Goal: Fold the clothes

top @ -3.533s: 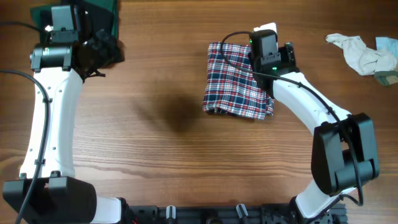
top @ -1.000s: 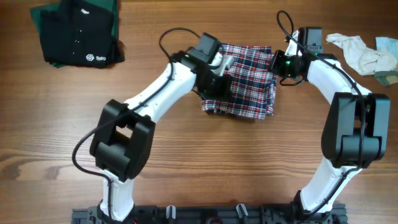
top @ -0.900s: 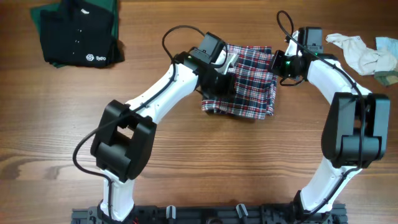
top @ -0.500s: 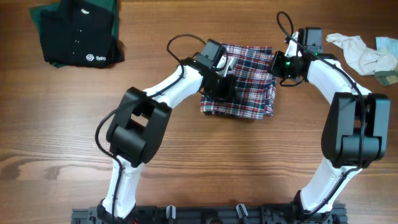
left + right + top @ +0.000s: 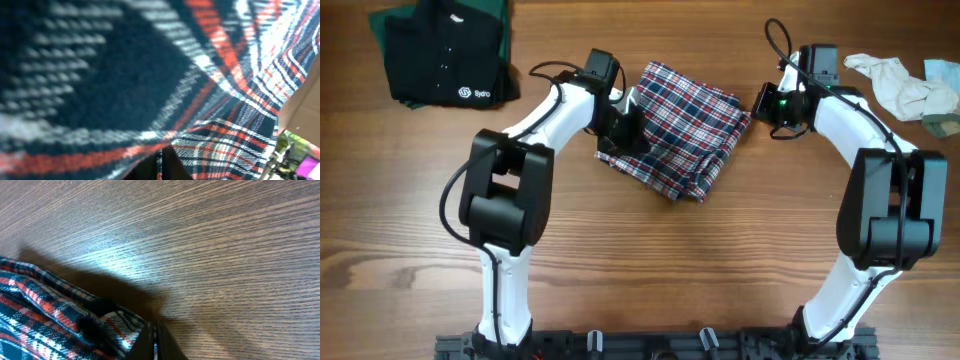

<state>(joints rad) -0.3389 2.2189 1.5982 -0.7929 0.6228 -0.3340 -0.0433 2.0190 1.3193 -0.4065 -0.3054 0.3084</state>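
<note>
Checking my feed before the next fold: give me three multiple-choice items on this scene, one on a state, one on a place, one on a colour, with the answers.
1. How is the plaid shirt right now?
A. spread out flat at full size
B. hanging in the air
C. folded small and lying on the table

2. Where does the black garment lie?
A. at the far-left corner
B. under the plaid shirt
C. at the near edge, between the arm bases

3. What colour shows from under the black garment?
A. yellow
B. green
C. red

Answers:
1 C: it is a compact bundle on the wood, with the left hand and right hand at its opposite sides.
2 A: it sits in the far-left corner, well apart from the shirt.
3 B: a strip of green fabric shows at its edge.
</note>
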